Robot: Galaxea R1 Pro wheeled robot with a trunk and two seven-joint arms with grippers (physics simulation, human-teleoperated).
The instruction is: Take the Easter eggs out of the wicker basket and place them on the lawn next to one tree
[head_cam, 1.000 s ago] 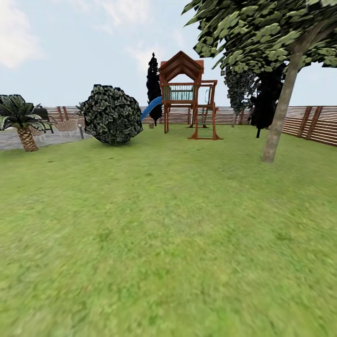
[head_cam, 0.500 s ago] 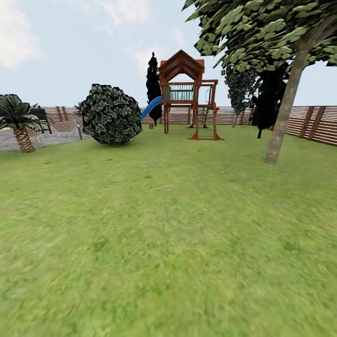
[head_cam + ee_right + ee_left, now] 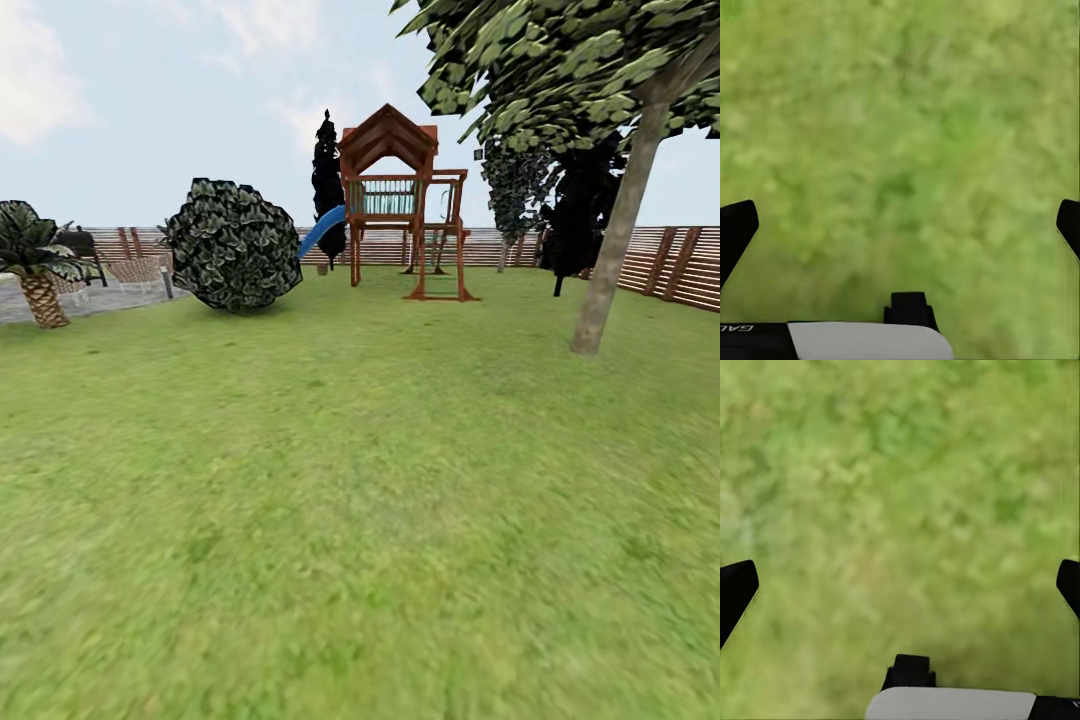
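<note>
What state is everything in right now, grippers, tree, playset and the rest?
Left gripper: open, empty, over bare grass.
Right gripper: open, empty, over bare grass.
Tree: upright, leaning slightly, grass at its foot bare.
Lawn: nothing lying on the near stretch.
Playset: standing, blue slide attached.
Round bush: sitting on the grass.
Palm: upright at the lawn's edge.
Fence: intact.

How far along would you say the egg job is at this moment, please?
Nothing looks done yet. No egg lies on the lawn by the pale-trunked tree. In hand: nothing; the left gripper and right gripper are both open and empty over grass. There is a small brown object far off by the play tower, too small to identify. Everything is left: finding the basket, taking the eggs out, placing them.
</note>
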